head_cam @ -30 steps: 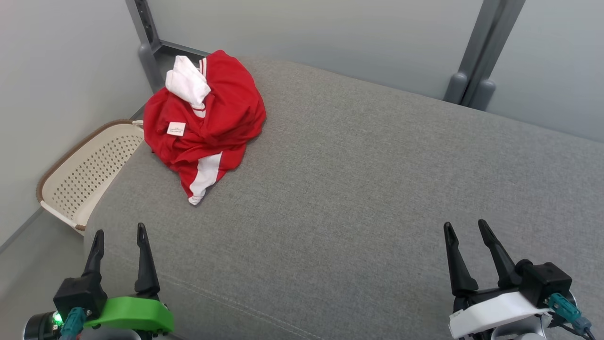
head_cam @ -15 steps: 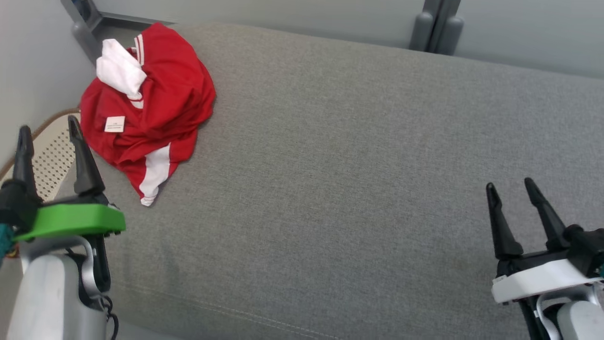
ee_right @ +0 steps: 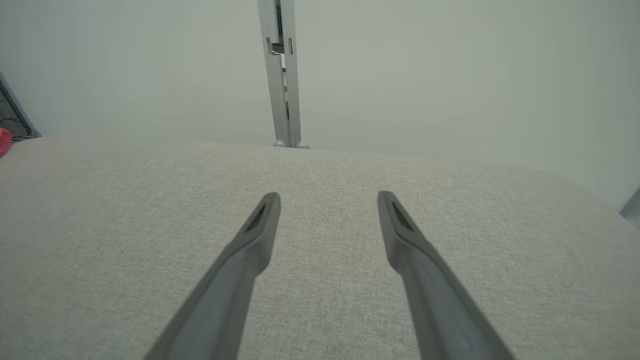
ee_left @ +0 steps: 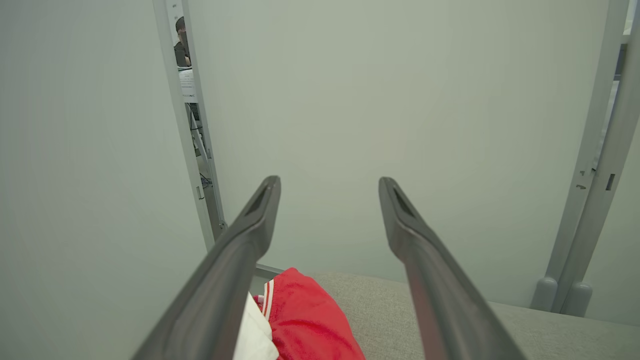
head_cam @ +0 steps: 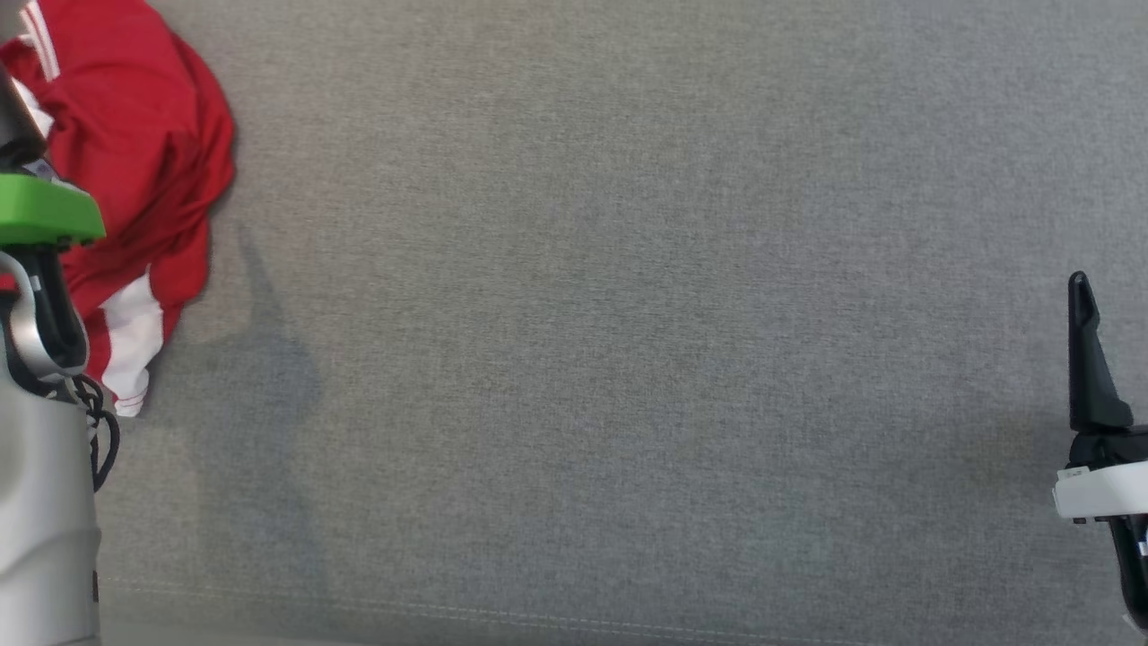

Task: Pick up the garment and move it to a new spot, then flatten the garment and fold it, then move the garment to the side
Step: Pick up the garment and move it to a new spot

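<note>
Garment [head_cam: 134, 117]: red fabric with white stripes and a white panel, crumpled in a heap at the far left of the grey cushion [head_cam: 628, 314]. Left gripper [ee_left: 327, 187]: fingers spread wide, holding nothing, over the heap. Right gripper [ee_right: 327, 202]: fingers spread wide, holding nothing, over bare cushion, well apart from the garment

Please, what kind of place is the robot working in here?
Probably a partitioned test booth, not a home: pale partition panels on grey metal posts border a grey fabric-covered surface holding a red garment, and a person shows through a gap.
</note>
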